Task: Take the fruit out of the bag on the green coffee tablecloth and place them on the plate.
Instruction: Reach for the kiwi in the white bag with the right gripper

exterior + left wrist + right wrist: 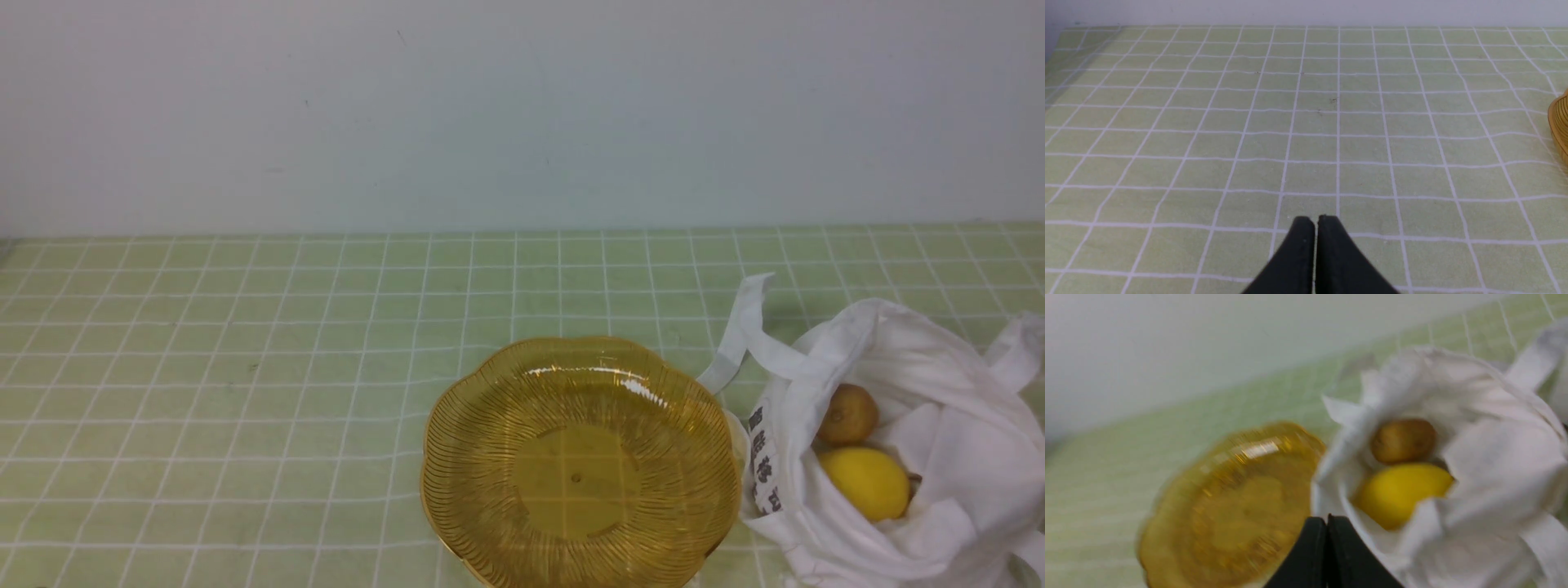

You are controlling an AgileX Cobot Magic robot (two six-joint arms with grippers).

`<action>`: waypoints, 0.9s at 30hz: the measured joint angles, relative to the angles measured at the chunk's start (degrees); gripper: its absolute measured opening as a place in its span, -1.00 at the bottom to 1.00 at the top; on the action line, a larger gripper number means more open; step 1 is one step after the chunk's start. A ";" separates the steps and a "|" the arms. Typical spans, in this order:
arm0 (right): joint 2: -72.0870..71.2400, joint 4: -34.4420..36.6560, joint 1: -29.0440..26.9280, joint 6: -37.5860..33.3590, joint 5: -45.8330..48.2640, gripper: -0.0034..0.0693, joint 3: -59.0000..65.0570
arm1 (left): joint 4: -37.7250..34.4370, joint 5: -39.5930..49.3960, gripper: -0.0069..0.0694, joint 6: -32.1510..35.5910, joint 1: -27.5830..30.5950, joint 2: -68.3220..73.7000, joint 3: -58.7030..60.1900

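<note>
The white bag lies open at the right on the green coffee tablecloth. Inside it sit a brown kiwi-like fruit and a yellow lemon. The amber plate stands just left of the bag, with nothing on it. Neither arm shows in the front view. In the right wrist view my right gripper is shut and holds nothing, still well back from the bag, the lemon, the kiwi-like fruit and the plate. My left gripper is shut over bare cloth.
A pale wall rises behind the table. The bag's strap handle sticks up beside the plate. A sliver of the plate's rim shows at the edge of the left wrist view.
</note>
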 joint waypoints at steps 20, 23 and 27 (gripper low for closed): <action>56.73 3.57 0.00 -18.72 -1.26 -0.45 -23.08 | 0.00 0.00 -0.84 0.00 0.00 0.00 0.00; 61.00 3.06 0.00 -21.50 -3.04 -0.05 -25.11 | 0.00 0.00 -0.84 0.00 0.00 0.00 0.00; 64.49 3.06 0.00 -23.76 -6.42 0.41 -25.57 | 0.00 0.00 -0.84 0.00 0.00 0.00 0.00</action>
